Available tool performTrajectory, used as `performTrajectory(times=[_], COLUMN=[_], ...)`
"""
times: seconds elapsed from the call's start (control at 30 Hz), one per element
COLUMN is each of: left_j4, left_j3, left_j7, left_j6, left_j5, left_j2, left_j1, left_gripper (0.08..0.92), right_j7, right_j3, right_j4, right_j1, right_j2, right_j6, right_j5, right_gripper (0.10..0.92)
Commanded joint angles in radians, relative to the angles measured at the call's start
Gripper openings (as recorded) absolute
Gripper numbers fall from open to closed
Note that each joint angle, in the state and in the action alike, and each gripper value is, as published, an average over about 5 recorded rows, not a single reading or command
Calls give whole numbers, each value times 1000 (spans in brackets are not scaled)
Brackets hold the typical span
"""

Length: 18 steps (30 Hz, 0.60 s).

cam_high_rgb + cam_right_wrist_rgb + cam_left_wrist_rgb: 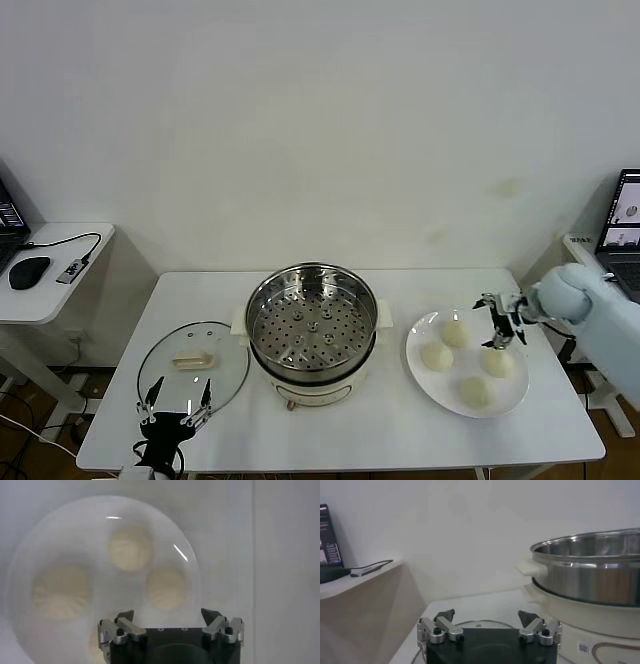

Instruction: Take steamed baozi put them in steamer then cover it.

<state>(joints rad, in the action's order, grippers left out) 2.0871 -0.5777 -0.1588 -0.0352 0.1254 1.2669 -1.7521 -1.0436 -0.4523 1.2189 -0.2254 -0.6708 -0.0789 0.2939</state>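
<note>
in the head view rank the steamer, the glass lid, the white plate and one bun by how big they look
1. Steamer, largest.
2. White plate and glass lid: look alike, so not ranked.
3. Bun, smallest by far.

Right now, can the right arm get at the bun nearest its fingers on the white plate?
Probably yes: the right gripper hangs open just above the baozi on the plate, with nothing between them.

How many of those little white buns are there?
4 baozi, all on the white plate right of the steamer: far one, left one, right one, near one. None appear hidden.
</note>
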Motion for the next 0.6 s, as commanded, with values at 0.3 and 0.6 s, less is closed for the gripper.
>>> performTrajectory(times=[0.3, 0.6], left_j4=[-3, -7], left_j3=[-15, -20], left_j7=[3, 4], left_j6=[-4, -3], left_j5=[-1, -4], left_j2=[-10, -12], left_j1=[6, 7], left_gripper=[823, 823], right_j7=[2, 15], right_j3=[-121, -114], right_j4=[-182, -213], right_j1=[88, 81], right_j2=[-137, -161], right_j6=[11, 5], right_j5=[67, 81], right_gripper=[823, 781])
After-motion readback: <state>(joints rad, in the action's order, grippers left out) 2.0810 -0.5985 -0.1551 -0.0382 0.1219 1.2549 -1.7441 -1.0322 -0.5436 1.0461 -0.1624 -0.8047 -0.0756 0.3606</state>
